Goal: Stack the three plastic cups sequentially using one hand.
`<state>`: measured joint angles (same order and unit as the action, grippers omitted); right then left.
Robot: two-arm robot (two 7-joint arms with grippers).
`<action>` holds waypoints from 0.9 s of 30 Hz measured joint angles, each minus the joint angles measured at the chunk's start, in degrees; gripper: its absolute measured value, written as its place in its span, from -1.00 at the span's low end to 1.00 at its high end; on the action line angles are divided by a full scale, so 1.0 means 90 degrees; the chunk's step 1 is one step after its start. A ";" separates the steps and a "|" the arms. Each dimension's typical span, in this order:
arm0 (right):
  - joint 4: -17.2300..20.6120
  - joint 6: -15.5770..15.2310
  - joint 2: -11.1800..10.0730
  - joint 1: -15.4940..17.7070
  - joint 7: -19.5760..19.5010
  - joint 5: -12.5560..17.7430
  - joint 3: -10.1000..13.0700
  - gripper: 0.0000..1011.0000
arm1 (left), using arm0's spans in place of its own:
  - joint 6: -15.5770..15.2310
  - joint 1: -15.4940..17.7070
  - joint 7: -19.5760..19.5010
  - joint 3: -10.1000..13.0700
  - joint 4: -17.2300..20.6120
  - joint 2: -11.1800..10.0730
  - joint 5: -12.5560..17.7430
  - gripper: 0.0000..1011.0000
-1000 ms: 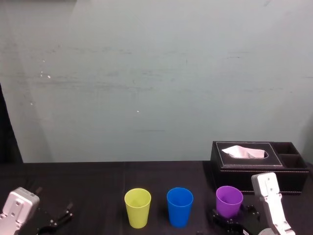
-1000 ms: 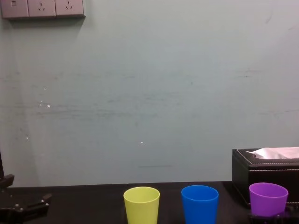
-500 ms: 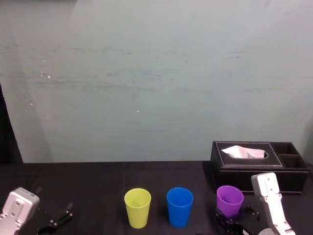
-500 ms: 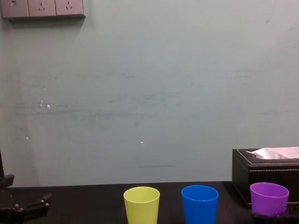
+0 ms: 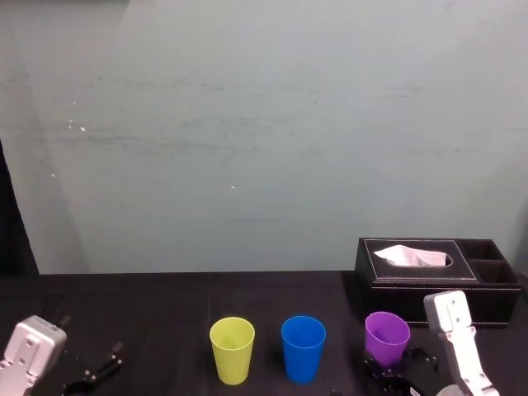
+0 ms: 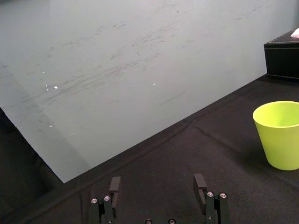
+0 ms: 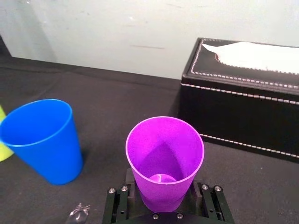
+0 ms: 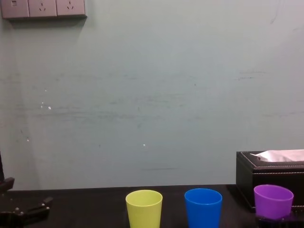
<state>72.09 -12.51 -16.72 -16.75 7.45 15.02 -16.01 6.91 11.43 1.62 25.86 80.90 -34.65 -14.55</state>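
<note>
While the right gripper [image 7: 163, 201] clasps the purple cup [image 7: 164, 158] low on its body, a black finger pressed to either side near the base, the cup stands upright with its mouth open to the ceiling; whether its base touches the black tablecloth [image 5: 148, 313] I cannot tell. From the head view the purple cup [image 5: 387, 338] is the rightmost of a row of three, just in front of the black tissue box [image 5: 437, 280], with the grey-white right arm [image 5: 458, 346] beside it on its right; a white tissue [image 7: 252, 50] pokes from the slot in the box lid. The blue cup [image 5: 303, 348] stands in the middle of the row, near the purple one but apart from it, upright and empty; the yellow-green cup [image 5: 232, 350] stands to the left of the blue one, also upright and untouched, with a gap between them.

Far to the left, the left gripper [image 6: 157, 184] rests low over the cloth, well apart from the cups; its two fingers [image 6: 114, 185] are spread wide with nothing between them, and the yellow-green cup [image 6: 279, 134] shows beyond it. Behind the table rises a pale grey-green wall [image 8: 152, 95], with a strip of sockets [image 8: 42, 8] high at its left.
</note>
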 joint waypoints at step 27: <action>0.1790 -0.1115 -0.0390 -0.0151 0.1095 -0.0034 0.0150 0.37 | 0.0000 0.0000 0.0000 0.0000 0.0000 0.0000 0.0000 0.98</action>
<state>88.20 -22.54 -20.23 -18.11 17.31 14.72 -14.66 6.91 11.43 1.62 25.86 80.90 -34.65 -14.55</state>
